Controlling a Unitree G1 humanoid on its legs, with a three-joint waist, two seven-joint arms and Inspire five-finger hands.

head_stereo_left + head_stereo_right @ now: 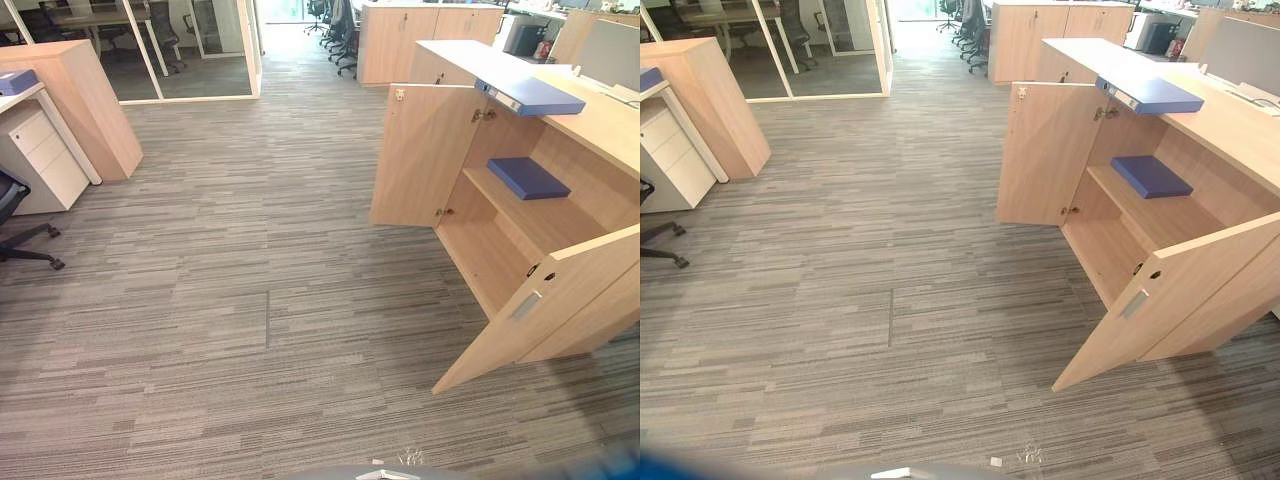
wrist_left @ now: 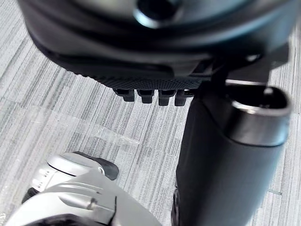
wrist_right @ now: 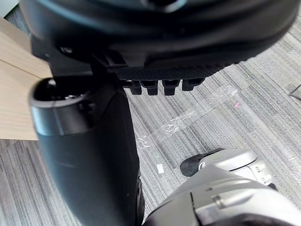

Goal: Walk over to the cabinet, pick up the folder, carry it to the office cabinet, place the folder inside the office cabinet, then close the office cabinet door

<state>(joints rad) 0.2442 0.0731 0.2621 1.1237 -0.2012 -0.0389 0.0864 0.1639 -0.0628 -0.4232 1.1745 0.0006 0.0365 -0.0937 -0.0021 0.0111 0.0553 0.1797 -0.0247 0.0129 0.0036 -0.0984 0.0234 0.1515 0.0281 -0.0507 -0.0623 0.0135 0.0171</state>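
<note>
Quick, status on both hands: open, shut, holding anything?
Left hand: open, fingers relaxed, holding nothing.
Right hand: open, fingers relaxed, holding nothing.

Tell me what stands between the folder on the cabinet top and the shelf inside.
The cabinet's top board does. The far door and near door stand open before the shelf, below the top folder. A second folder lies on that shelf, with bare board beside it. Left hand and right hand hang empty.
</note>
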